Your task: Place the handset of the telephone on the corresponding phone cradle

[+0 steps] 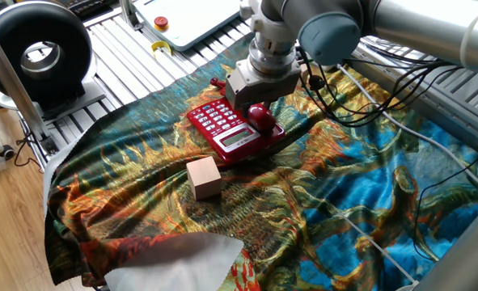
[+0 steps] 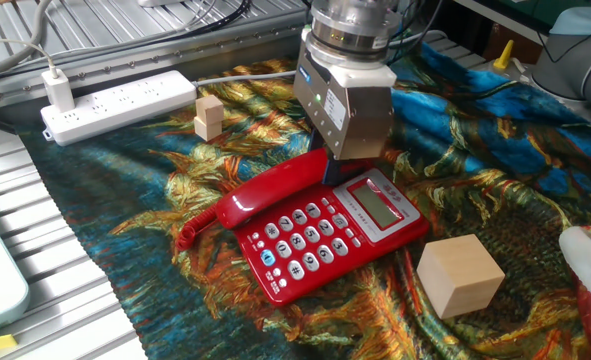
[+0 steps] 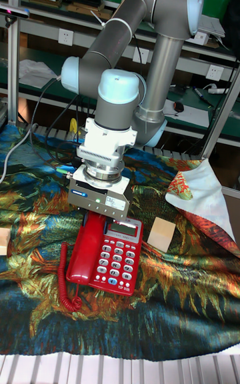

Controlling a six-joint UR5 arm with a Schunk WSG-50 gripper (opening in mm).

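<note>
The red telephone (image 2: 327,238) lies on the patterned cloth, keypad and display facing up. Its red handset (image 2: 267,196) stretches along the button-free edge, over the phone cradle, which it hides. My gripper (image 2: 337,170) stands straight down on the handset's middle, its fingers mostly hidden behind its own body, and it appears shut on the handset. In the one fixed view only the handset's rounded end (image 1: 260,115) shows below the gripper (image 1: 251,101). In the tall fixed view the gripper (image 3: 97,214) covers the top of the handset (image 3: 83,251), and the coiled cord (image 3: 67,285) hangs to the left.
A tan wooden cube (image 2: 459,275) sits close to the phone's display corner. Two small stacked wooden blocks (image 2: 209,116) and a white power strip (image 2: 115,100) lie behind. Cables trail over the cloth (image 1: 368,202) by the arm.
</note>
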